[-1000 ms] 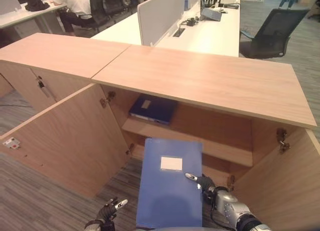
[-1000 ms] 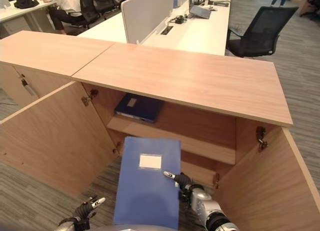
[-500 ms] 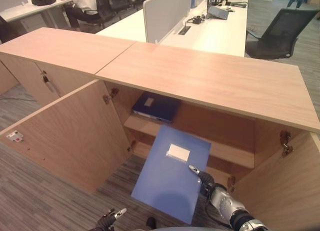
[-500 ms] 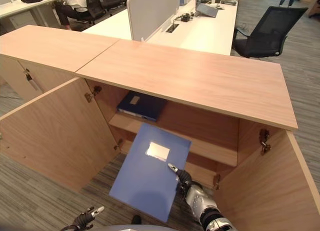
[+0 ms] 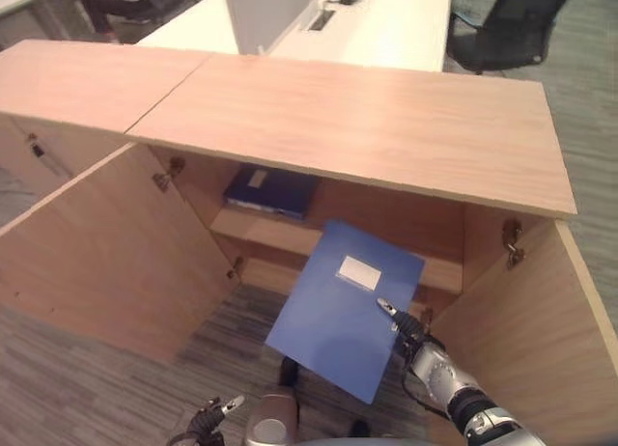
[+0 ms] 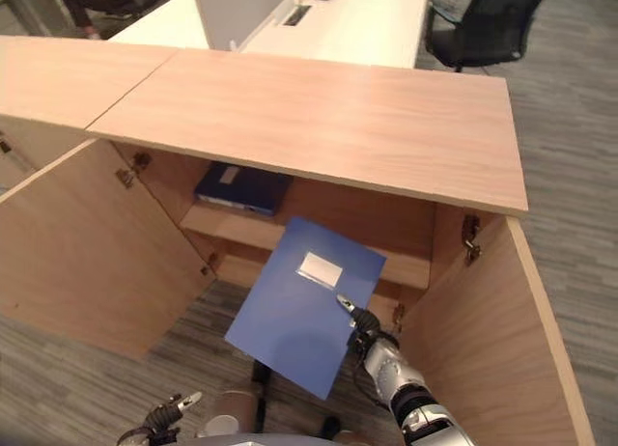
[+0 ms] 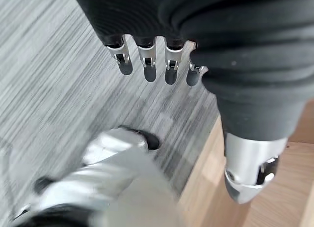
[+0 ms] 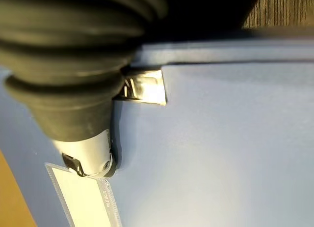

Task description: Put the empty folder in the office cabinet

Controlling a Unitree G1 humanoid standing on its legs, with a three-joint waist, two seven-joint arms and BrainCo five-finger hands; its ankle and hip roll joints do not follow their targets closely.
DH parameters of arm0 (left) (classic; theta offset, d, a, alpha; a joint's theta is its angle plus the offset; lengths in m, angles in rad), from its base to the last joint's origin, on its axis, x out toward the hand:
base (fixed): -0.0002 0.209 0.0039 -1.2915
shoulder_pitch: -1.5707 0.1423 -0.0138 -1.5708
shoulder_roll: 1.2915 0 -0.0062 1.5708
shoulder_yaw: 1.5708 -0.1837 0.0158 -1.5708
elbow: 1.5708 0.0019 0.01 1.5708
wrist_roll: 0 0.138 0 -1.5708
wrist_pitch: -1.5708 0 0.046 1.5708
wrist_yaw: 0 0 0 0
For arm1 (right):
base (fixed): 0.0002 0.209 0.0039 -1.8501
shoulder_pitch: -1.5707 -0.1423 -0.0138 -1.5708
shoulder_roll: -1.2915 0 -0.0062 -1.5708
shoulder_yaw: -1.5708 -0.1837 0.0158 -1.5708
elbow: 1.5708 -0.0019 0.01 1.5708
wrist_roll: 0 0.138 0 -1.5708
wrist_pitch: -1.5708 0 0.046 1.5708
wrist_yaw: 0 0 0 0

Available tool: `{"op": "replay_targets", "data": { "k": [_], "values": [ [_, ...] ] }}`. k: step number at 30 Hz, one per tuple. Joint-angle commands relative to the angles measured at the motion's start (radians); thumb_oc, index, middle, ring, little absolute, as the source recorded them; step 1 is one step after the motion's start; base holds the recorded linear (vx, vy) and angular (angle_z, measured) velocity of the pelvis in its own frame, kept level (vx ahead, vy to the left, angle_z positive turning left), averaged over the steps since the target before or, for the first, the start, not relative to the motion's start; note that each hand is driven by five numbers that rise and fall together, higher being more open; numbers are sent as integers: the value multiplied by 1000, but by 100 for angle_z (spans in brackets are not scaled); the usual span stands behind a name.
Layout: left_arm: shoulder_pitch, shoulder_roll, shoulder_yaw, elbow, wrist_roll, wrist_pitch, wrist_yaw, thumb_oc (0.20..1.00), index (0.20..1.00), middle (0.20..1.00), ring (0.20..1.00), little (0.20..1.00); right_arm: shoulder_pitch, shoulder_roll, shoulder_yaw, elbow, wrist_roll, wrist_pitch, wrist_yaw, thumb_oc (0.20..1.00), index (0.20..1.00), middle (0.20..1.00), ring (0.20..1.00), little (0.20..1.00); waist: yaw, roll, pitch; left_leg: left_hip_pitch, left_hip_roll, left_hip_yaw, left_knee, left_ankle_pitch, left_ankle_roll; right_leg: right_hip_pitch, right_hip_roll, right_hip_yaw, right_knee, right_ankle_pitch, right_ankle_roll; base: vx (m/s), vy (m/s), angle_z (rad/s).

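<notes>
The right hand (image 5: 406,330) pinches the blue folder (image 5: 343,309) at its edge, thumb pressed on the cover, holding it tilted in front of the open office cabinet (image 5: 386,147), just short of the shelf (image 5: 280,236). The left hand (image 7: 152,65) hangs idle, fingers relaxed. Step in hand: insertion; the next move likely calls for levelling the folder and advancing it onto the shelf beside the dark binder (image 5: 270,190).
</notes>
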Motion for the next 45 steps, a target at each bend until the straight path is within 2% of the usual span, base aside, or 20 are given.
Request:
{"op": "replay_targets", "data": {
  "k": [1,5,7,8,11,13,14,16,17,18,21,22,26,28,30,33,34,42,43,45],
  "values": [
    [-27,11,-14,-17,14,-38,16,1000,1000,1000,1000,1000,-48,39,-54,-95,29,-43,11,200,200,200,200,200,8,-48,-45,3,-22,9,29,0,17,-10,-85,-45,23,-25,74,160,218,-3],
    [-4,20,-7,-46,19,-43,24,1000,1000,1000,1000,1000,-47,45,-74,-131,27,-45,-2,200,200,200,200,200,7,-37,-56,40,-56,63,29,-67,58,-28,-145,-9,17,5,125,117,290,-34],
    [2,22,-6,-55,19,-42,26,1000,1000,1000,1000,1000,-49,49,-77,-136,27,-45,-5,200,200,200,200,200,10,-35,-56,41,-61,75,34,-77,66,-36,-155,0,21,10,132,29,201,-46],
    [3,28,2,-58,18,-41,28,1000,1000,1000,1000,1000,-61,57,-79,-156,28,-49,-8,200,200,200,200,200,18,-31,-50,41,-71,104,39,-100,84,-67,-179,14,47,19,151,14,250,-59],
    [18,34,16,-71,19,-37,30,1000,1000,1000,1000,1000,-78,70,-68,-182,20,-49,-12,200,200,200,200,200,34,-21,-36,57,-85,156,33,-127,112,-116,-221,-4,132,32,175,13,270,-57],
    [40,47,32,-89,19,-33,29,1000,1000,1000,1000,1000,-89,82,-61,-198,20,-47,-12,200,200,200,200,200,55,-11,-18,95,-89,190,10,-152,118,-154,-281,-109,235,49,179,24,191,-69],
    [39,47,33,-90,19,-32,29,1000,1000,1000,1000,1000,-91,82,-61,-199,20,-47,-12,200,200,200,200,200,55,-9,-18,83,-87,197,11,-135,124,-163,-280,-115,230,65,171,34,144,-83],
    [61,53,49,-98,19,-27,27,1000,1000,1000,1000,1000,-104,93,-45,-217,5,-45,-12,200,200,200,200,200,77,-4,-5,121,-90,241,-11,-157,117,-175,-341,-289,291,89,181,-3,159,-87],
    [65,58,57,-104,23,-23,27,1000,1000,1000,1000,1000,-109,100,-35,-233,0,-44,-14,200,200,200,200,200,83,-6,2,142,-88,275,-33,-153,116,-185,-340,-372,269,100,183,-18,104,-104],
    [63,63,57,-113,20,-25,28,1000,1000,1000,1000,1000,-111,100,-26,-238,0,-46,-11,200,200,200,200,200,83,-6,11,149,-86,288,-40,-148,115,-209,-328,-383,260,111,181,13,1,-100],
    [69,67,65,-128,31,-26,26,1000,1000,1000,1000,1000,-103,99,-31,-260,12,-55,-12,200,200,200,200,200,80,-13,21,158,-86,283,-37,-151,111,-215,-304,-364,223,109,189,77,-59,-31],
    [82,71,61,-177,43,-31,17,1000,1000,1000,1000,1000,-103,87,-43,-289,45,-81,-28,200,200,200,200,200,82,-21,28,145,-93,268,-22,-164,110,-194,-295,-384,185,112,183,80,-70,-4],
    [91,74,55,-192,45,-31,10,1000,1000,1000,1000,1000,-115,87,-57,-294,66,-98,-43,200,200,200,200,200,84,-14,35,128,-89,256,1,-174,109,-203,-305,-403,201,112,185,36,-53,26],
    [85,74,43,-182,48,-32,15,1000,1000,1000,1000,1000,-137,94,-93,-330,109,-128,-57,200,200,200,200,200,78,-5,62,86,-80,241,32,-175,105,-223,-317,-405,220,104,186,-50,-92,38],
    [51,75,22,-159,46,-41,26,1000,1000,1000,1000,1000,-176,97,-116,-352,148,-171,-81,200,200,200,200,200,74,1,93,17,-70,225,72,-173,99,-271,-330,-394,259,95,182,-129,-109,46],
    [5,84,-33,-167,11,-59,43,1000,1000,1000,1000,1000,-297,72,-150,-365,178,-228,-118,200,200,200,200,200,81,21,163,-139,-55,185,228,-197,96,-360,-359,-378,364,57,161,-205,-131,34],
    [1,90,-52,-196,-1,-64,44,1000,1000,1000,1000,1000,-335,55,-166,-371,186,-247,-131,200,200,200,200,200,83,31,180,-196,-57,169,295,-214,98,-391,-371,-373,419,27,148,-119,-93,42],
    [-8,117,-94,-252,-21,-63,50,1000,1000,1000,1000,1000,-455,-4,-236,-387,209,-316,-179,200,200,200,200,200,98,59,197,-406,-61,109,561,-304,109,-553,-422,-347,687,-130,91,-15,-52,25],
    [-12,122,-100,-254,-16,-61,56,1000,1000,1000,1000,1000,-475,-5,-255,-396,226,-338,-187,200,200,200,200,200,103,64,195,-450,-65,97,615,-325,112,-589,-439,-338,741,-170,73,20,-42,30],
    [-13,126,-104,-255,-13,-58,63,1000,1000,1000,1000,1000,-492,-6,-277,-406,244,-362,-195,200,200,200,200,200,106,66,191,-494,-69,90,670,-344,112,-626,-455,-331,799,-211,54,23,-41,25]
  ]
}}
